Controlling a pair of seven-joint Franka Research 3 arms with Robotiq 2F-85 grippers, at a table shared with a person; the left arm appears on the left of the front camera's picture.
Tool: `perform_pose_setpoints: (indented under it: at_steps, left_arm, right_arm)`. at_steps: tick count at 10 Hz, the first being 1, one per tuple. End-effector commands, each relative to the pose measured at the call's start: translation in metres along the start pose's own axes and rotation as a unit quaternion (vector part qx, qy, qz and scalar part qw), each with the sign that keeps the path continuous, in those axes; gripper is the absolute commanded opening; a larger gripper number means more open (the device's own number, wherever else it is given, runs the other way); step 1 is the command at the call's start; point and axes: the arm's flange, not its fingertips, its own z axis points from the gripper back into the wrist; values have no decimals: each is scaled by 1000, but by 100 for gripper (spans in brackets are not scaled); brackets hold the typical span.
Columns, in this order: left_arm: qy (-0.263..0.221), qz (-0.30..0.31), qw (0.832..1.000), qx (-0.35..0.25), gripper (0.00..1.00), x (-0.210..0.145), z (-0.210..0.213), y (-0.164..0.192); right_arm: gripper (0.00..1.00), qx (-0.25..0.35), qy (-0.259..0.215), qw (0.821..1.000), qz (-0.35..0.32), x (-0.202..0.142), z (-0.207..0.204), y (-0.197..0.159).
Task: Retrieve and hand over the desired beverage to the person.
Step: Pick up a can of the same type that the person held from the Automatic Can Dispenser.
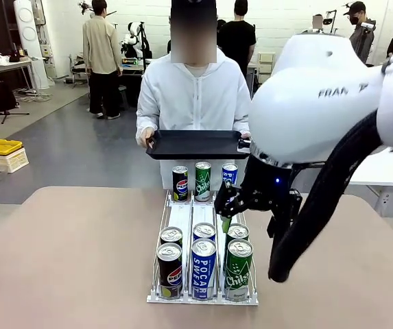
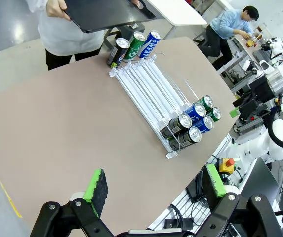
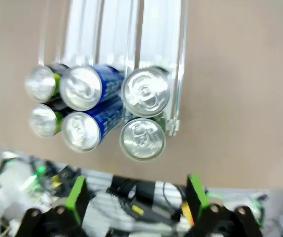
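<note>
1. The person (image 1: pixel 195 96) stands at the far side of the tabletop (image 1: pixel 66 260), holding one flat black tray (image 1: pixel 196 145) level just beyond the far end of the rack (image 1: pixel 182 216).
2. Nine cans (image 1: pixel 204 267) stand at the clear three-lane rack: three in a row on the table just beyond the far end and six in two rows in the rack at the near end (three black Pepsi, three blue Pocari Sweat and three green Chilsung in all).
3. The right claw (image 3: pixel 136 190) points down over the rack's right lane, close above the near-end cans, its jaws wide apart and empty.
4. The left claw (image 2: pixel 155 183) hangs high over the tabletop's edge, well apart from the rack and angled toward it, jaws spread wide and gripping nothing.
</note>
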Motion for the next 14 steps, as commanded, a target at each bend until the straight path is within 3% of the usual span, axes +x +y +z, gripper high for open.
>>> perform_pose_setpoints:
  at_steps: [1, 6, 14]
  left_arm:
    - [-8, -8, 1000, -9, 100, 0, 0, 2]
    - [-8, -8, 1000, -9, 100, 0, 0, 2]
    - [-8, -8, 1000, -9, 100, 0, 0, 2]
  right_arm:
    - [100, -26, -38, 999, 14, -8, -19, 3]
    - [100, -37, -42, 997, 59, -22, -52, 13]
    - [100, -44, -27, 998, 22, 1, -67, 4]
